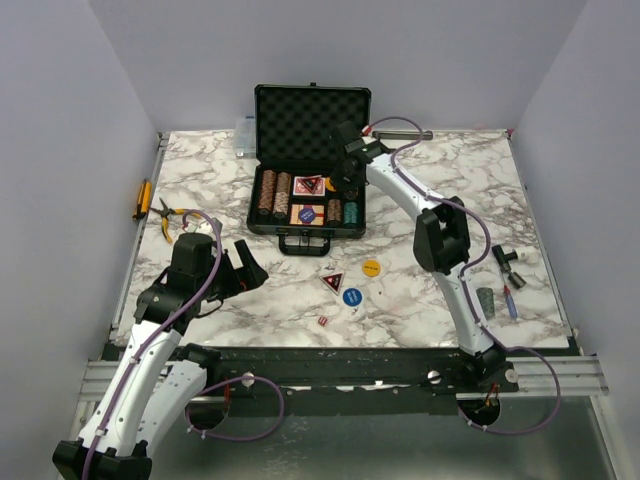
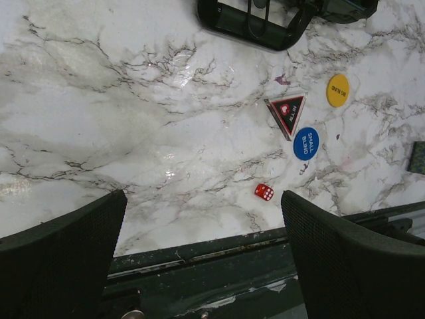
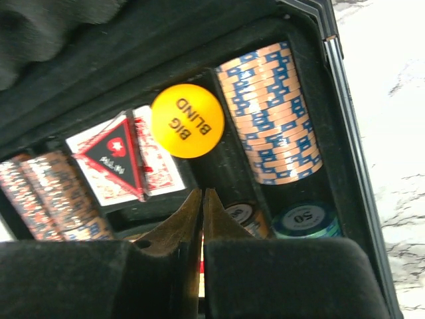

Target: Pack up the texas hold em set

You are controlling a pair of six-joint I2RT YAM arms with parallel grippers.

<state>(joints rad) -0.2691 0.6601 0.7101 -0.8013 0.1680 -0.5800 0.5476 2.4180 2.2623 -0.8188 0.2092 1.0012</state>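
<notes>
The black briefcase (image 1: pixel 310 232) lies open at the table's back middle, foam lid up. It holds brown chip stacks (image 1: pixel 273 191), teal chips (image 1: pixel 350 212), cards (image 1: pixel 308 213) and a red triangle (image 1: pixel 308 185). My right gripper (image 1: pixel 346 183) is shut and empty over the case. In the right wrist view its tips (image 3: pixel 202 193) sit just short of a yellow BIG BLIND disc (image 3: pixel 187 121) lying in the case by brown chips (image 3: pixel 272 113). My left gripper (image 1: pixel 245 268) is open and empty above the table. A yellow disc (image 2: pixel 338 90), red triangle (image 2: pixel 287 113), blue disc (image 2: pixel 306 143) and red die (image 2: pixel 263 192) lie ahead of it.
Pliers (image 1: pixel 170 215) and a yellow-handled tool (image 1: pixel 143 198) lie at the left edge. A clear organiser box (image 1: pixel 245 135) stands left of the case lid. Metal tools (image 1: pixel 505 260) and a small green block (image 1: pixel 486 300) lie at the right. A dark rail (image 2: pixel 219 259) runs along the near table edge.
</notes>
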